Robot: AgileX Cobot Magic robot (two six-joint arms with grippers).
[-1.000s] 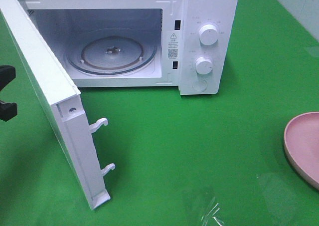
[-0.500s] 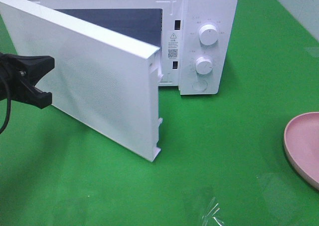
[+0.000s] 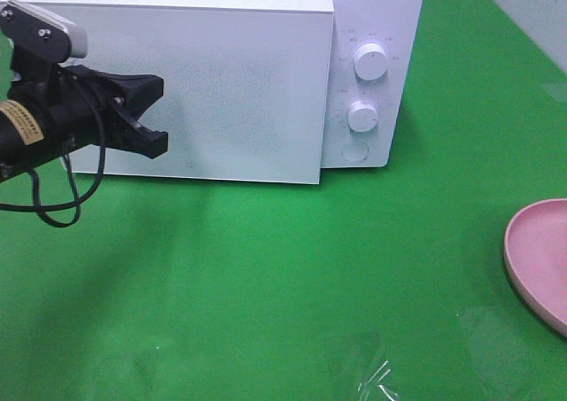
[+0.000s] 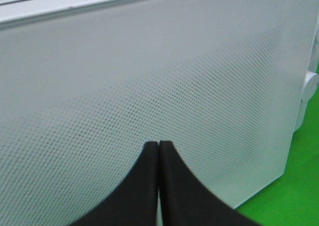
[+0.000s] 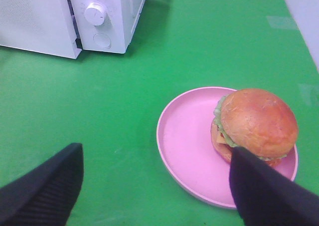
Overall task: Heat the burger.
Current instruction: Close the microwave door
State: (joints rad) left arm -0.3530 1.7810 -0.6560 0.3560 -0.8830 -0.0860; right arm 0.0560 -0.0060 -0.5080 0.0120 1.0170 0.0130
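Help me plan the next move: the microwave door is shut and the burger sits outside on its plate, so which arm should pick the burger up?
Right. The right gripper is open just above the burger on the pink plate. The left gripper is shut against the microwave door, far away.

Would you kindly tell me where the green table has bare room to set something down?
The broad green stretch in front of the microwave, running to the pink plate, is bare. On the plate, the half beside the burger is free. It is crowded at the door, where the left pincer sits.
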